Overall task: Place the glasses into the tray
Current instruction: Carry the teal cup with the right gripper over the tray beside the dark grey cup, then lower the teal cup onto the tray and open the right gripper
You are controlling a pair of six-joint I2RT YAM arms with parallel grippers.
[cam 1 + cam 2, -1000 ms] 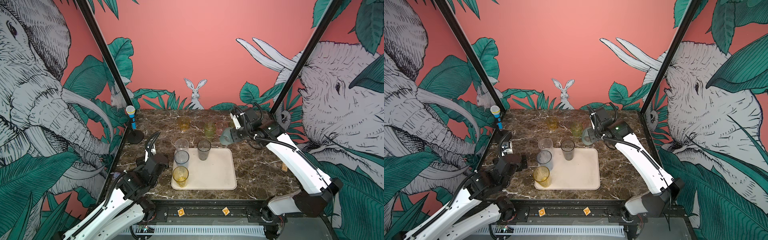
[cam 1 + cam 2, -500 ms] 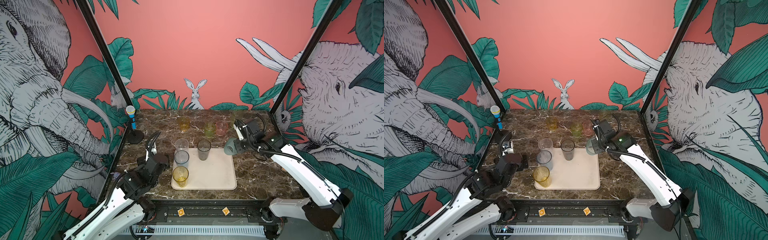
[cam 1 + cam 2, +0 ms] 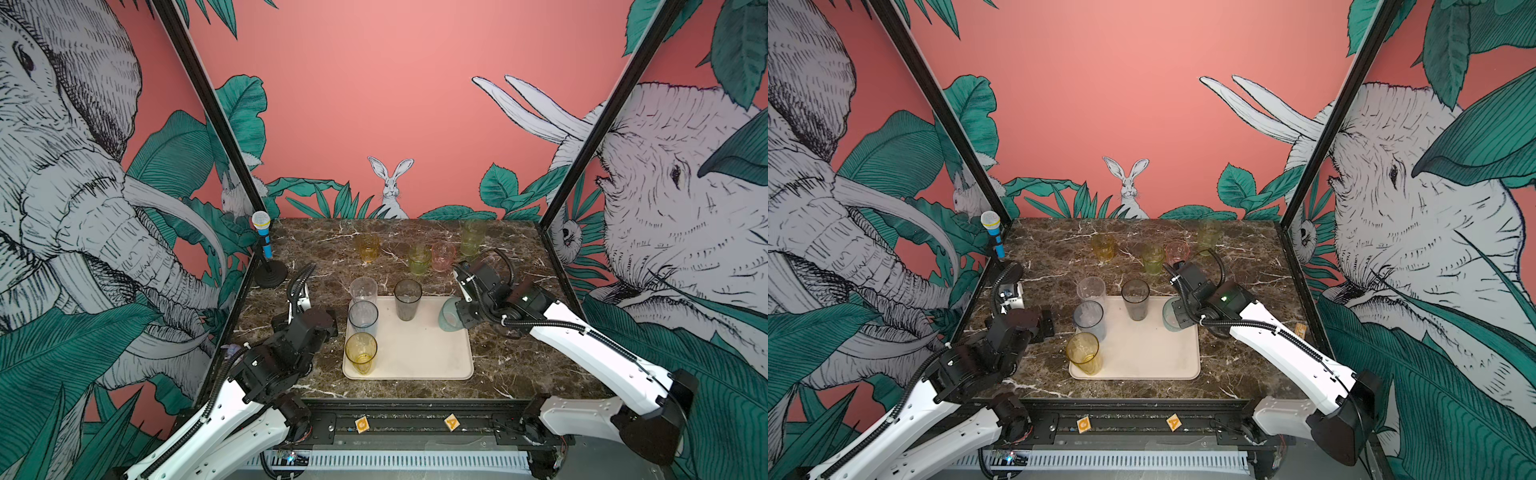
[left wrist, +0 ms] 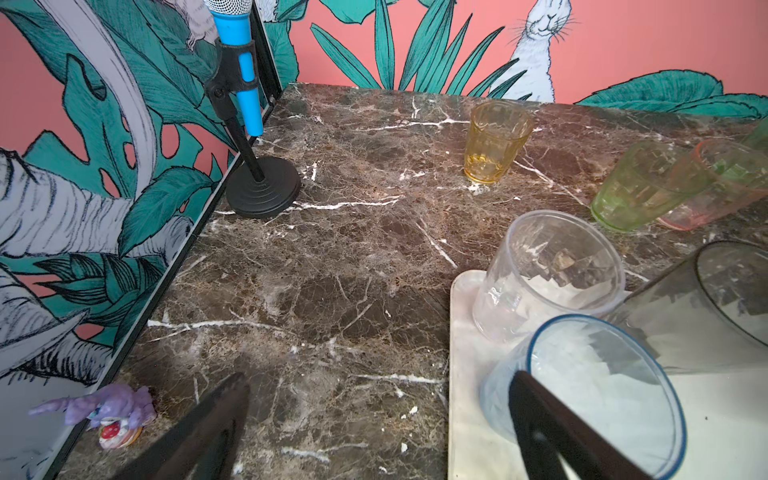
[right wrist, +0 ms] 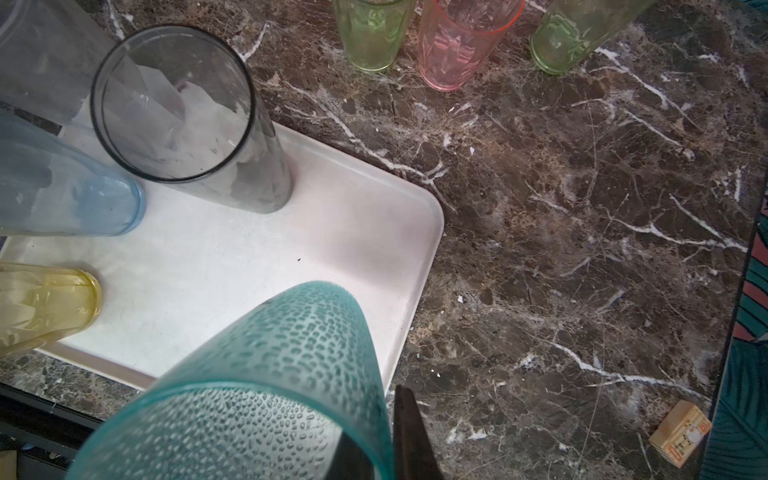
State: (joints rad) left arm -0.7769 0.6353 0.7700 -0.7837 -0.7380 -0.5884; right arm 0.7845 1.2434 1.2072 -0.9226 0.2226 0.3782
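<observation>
The cream tray (image 3: 419,353) (image 3: 1146,353) lies front and centre on the marble table. On its left side stand a clear glass (image 3: 363,287), a blue-grey glass (image 3: 363,316) and a yellow glass (image 3: 360,351), with a smoky grey glass (image 3: 407,298) at the back. My right gripper (image 5: 384,449) is shut on the rim of a tilted teal glass (image 3: 448,316) (image 5: 266,374), whose base hangs over the tray's back right corner. On the table behind are an amber glass (image 3: 368,247), a short green glass (image 3: 419,259), a pink glass (image 3: 443,256) and a tall green glass (image 3: 472,237). My left gripper (image 4: 378,378) stands open and empty, left of the tray.
A blue-and-yellow toy microphone (image 3: 262,241) on a black stand is at the back left corner. A small wooden block (image 5: 679,428) lies near the right wall. A purple toy (image 4: 104,409) sits by the left wall. Panel walls close in both sides.
My right arm has carried the teal glass from the back of the table forward and down to the tray's back right corner. The left arm has not moved.
</observation>
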